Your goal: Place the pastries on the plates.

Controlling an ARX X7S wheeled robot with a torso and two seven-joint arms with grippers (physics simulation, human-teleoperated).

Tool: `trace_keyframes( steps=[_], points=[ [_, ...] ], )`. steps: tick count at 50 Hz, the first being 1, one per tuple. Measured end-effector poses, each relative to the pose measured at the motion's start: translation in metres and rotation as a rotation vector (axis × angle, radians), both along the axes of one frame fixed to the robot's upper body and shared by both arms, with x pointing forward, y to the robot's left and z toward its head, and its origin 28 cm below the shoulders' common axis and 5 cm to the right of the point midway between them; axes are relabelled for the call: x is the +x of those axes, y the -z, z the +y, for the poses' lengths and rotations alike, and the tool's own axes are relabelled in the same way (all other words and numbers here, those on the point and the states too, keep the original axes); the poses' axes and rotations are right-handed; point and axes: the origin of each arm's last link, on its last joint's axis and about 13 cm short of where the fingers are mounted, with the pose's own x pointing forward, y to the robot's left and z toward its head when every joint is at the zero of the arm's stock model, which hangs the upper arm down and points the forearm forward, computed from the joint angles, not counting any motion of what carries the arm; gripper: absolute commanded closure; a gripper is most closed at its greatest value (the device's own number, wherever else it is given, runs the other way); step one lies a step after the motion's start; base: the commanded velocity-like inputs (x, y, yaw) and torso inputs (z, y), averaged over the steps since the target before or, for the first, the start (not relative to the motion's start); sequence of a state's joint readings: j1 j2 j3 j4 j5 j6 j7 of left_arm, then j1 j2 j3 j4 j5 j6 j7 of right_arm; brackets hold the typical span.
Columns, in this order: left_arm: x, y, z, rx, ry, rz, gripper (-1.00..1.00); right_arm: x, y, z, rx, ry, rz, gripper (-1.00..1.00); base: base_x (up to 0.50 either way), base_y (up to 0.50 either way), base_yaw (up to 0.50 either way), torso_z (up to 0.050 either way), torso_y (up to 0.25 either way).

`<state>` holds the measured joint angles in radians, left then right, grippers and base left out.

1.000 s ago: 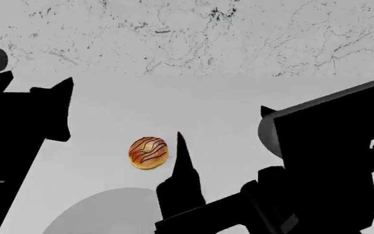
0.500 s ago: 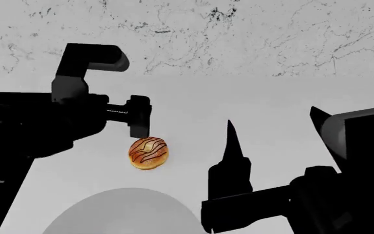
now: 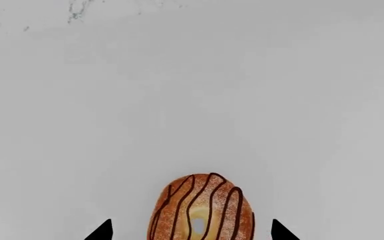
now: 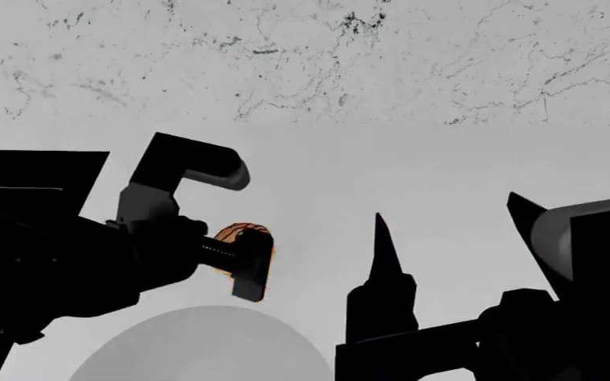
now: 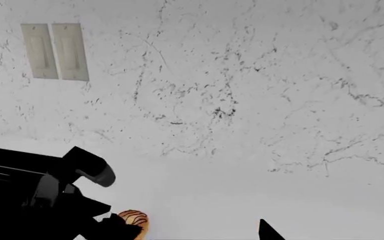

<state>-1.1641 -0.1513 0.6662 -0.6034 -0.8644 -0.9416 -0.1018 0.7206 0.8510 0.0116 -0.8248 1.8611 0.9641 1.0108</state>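
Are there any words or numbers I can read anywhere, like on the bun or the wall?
None. The bun has only dark stripes, no letters.
The wall plate is blank.
The marble wall shows only veins, and the grey plate is plain.

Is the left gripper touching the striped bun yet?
Apart. In the left wrist view, bare counter shows between the striped bun and each fingertip of the left gripper.
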Motion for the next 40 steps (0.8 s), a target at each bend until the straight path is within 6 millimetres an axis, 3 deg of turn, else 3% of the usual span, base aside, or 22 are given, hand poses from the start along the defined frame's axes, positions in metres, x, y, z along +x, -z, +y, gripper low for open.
trace_keyframes(
  steps=[11, 34, 35, 40],
  points=[
    [-0.001, 0.015, -0.002, 0.023, 0.004, 0.038, -1.00, 0.003, 0.002, 0.000, 0.002, -0.006, 0.007, -1.00, 0.00, 0.00, 0.00, 0.000, 0.000],
    [0.007, 0.014, -0.009, 0.085, 0.002, 0.029, -1.00, 0.001, 0.004, 0.002, 0.016, -0.018, 0.021, -1.00, 0.00, 0.00, 0.00, 0.000, 0.000],
    [0.007, 0.014, -0.009, 0.087, 0.002, 0.029, 1.00, 0.000, 0.004, 0.003, 0.017, -0.018, 0.022, -1.00, 0.00, 0.00, 0.00, 0.000, 0.000],
    [0.009, 0.014, -0.008, 0.092, 0.005, 0.028, 1.00, -0.001, 0.004, 0.003, 0.020, -0.018, 0.025, -1.00, 0.00, 0.00, 0.00, 0.000, 0.000]
  ],
)
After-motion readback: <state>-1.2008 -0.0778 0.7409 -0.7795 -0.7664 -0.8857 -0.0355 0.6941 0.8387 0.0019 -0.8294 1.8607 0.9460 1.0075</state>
